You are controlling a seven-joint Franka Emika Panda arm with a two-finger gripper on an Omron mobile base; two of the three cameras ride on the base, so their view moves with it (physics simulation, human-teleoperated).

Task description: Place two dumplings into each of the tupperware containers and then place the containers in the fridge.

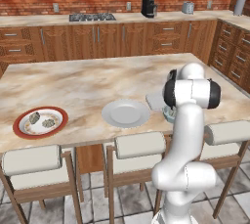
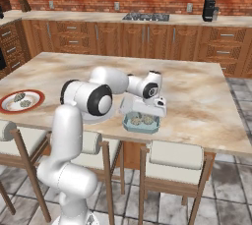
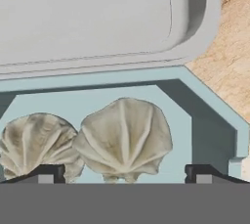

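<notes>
The teal tupperware container [image 3: 215, 115] holds two pale ridged dumplings [image 3: 124, 140] [image 3: 36, 145] side by side. My gripper [image 3: 124, 174] hovers just above them, open, its fingertips [image 3: 202, 173] standing wide either side of the right dumpling without touching it. The whitish tupperware container [image 3: 97, 17] lies right behind the teal one, with nothing on the part of its floor that shows. From the right base view, the gripper [image 2: 143, 115] points down into the teal container [image 2: 140, 129] near the island's front edge. Two more dumplings [image 1: 34, 118] [image 1: 49, 123] rest on the red-rimmed plate [image 1: 19, 129]. The fridge is out of view.
A round pale grey plate [image 1: 126, 113] sits left of the containers. Padded stools [image 1: 140, 145] line the island's front edge. The back counter carries a cooktop [image 1: 92, 17] and a black coffee machine [image 1: 148, 7].
</notes>
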